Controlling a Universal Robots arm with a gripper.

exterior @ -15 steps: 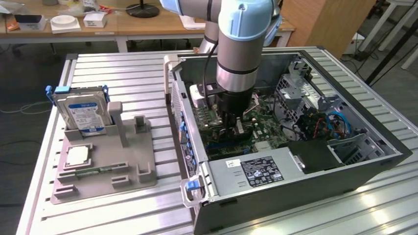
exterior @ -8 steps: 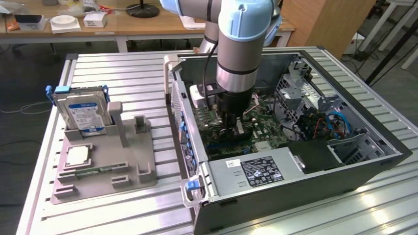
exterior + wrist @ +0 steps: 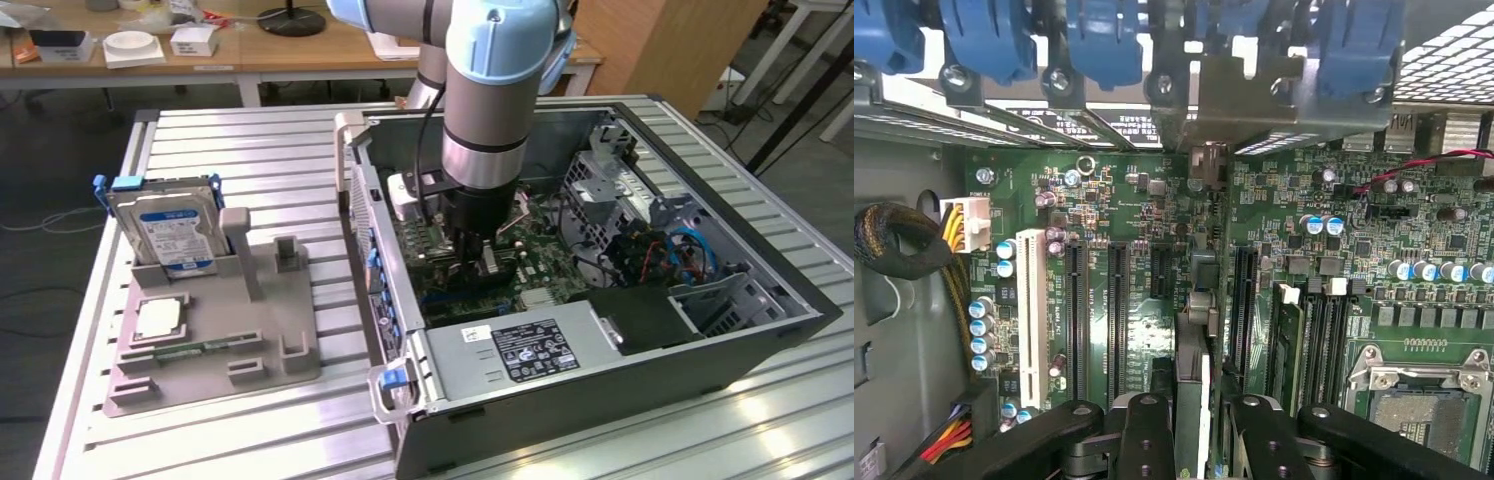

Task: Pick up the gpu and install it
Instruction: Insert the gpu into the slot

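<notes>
The gpu (image 3: 1192, 380) stands edge-on between my fingers (image 3: 1146, 435), directly over the black expansion slots of the green motherboard (image 3: 1134, 210). Its silver end bracket (image 3: 1219, 95) reaches the case's rear wall, among the blue slot clips (image 3: 1104, 40). My gripper (image 3: 1194, 425) is shut on the card's upper edge. In the exterior view the gripper (image 3: 470, 255) points straight down inside the open computer case (image 3: 747, 260), with the dark card (image 3: 461, 278) just below it, low over the board. Whether the card's connector is seated in a slot is hidden.
A grey holder (image 3: 214, 350) on the slatted table carries a silver hard drive (image 3: 167, 230), a CPU (image 3: 158, 318) and a memory stick (image 3: 200, 348). Inside the case lie a power supply (image 3: 521, 350), cables (image 3: 667, 255), RAM slots (image 3: 1314, 340) and a CPU socket (image 3: 1424, 400).
</notes>
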